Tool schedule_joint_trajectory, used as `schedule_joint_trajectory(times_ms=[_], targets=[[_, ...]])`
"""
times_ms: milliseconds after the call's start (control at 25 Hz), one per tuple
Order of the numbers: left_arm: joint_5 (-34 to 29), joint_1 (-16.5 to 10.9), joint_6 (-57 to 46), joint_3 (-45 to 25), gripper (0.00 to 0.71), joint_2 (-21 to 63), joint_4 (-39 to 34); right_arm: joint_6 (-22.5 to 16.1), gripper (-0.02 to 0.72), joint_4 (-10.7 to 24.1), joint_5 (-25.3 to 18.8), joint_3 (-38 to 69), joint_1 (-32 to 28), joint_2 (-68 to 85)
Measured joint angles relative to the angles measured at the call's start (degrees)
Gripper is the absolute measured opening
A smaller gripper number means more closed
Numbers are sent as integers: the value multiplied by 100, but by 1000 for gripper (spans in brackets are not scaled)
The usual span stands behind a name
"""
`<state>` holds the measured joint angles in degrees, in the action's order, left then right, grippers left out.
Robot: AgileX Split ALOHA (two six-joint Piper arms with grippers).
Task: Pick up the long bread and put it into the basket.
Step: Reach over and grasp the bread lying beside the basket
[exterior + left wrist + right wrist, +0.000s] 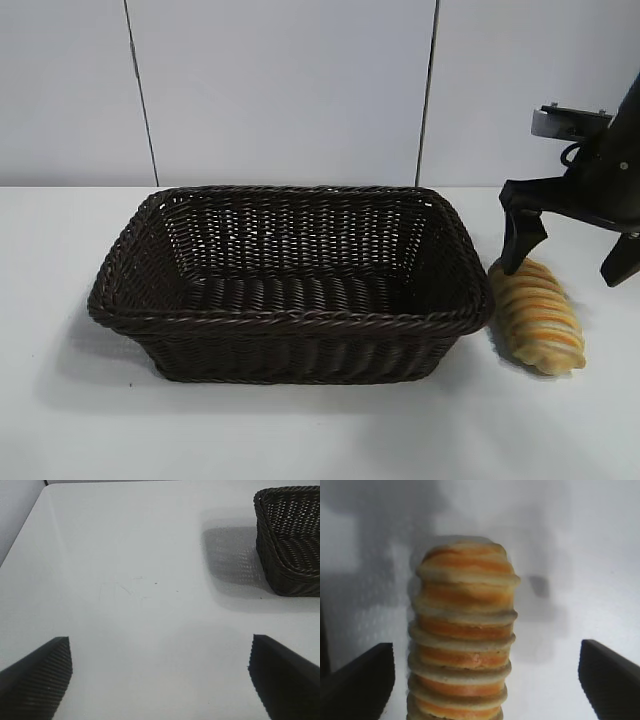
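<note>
**Right end effector straddles the long bread beside the basket**

Exterior view: the black right end effector point(572, 262) points steeply down at the right side of the scene, its two fingers spread wide. Directly under it, on the white surface point(300, 430), lies the oblong golden-yellow long bread with orange-brown crosswise ridges point(537, 315). One finger meets the loaf's far end; whether it presses on the crust cannot be told. The other finger hangs clear on the outer side. To the inner side of this end effector stands the large rectangular dark brown woven wicker basket with flared sides and a braided rim point(290, 318), just beside the loaf.

Left wrist view: the left end effector point(160, 677) is released, its two dark fingers wide apart over bare white surface with nothing between them. Ahead of it and off to one side, a corner of the basket point(290, 555) shows, well apart from the fingers.

Right wrist view: the long bread point(462, 635) runs straight ahead between the spread fingers point(357, 682) of the right end effector point(485, 680). Surface shows on both sides of the loaf, so neither finger grips it.
</note>
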<state>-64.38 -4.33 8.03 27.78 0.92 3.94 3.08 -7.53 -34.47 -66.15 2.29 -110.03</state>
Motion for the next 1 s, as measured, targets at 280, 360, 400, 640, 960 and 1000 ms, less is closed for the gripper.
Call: schedule_joint_trajectory(times_ms=[280,360,400,640,960,1000], targets=[[-5,0,0,0,693,0,0,-92,521,-45,149,0,0,-183],[-5,0,0,0,693,0,0,-136,486,-73,161,0,0,-229],[-5,0,0,0,693,0,0,-165,445,-92,161,0,0,-233],[-5,0,0,0,693,0,0,-344,147,-123,161,-6,42,-236],[-5,0,0,0,693,0,0,-349,63,-52,-79,-56,42,-186],[-5,0,0,0,693,0,0,-349,62,-13,-226,-87,42,-138]])
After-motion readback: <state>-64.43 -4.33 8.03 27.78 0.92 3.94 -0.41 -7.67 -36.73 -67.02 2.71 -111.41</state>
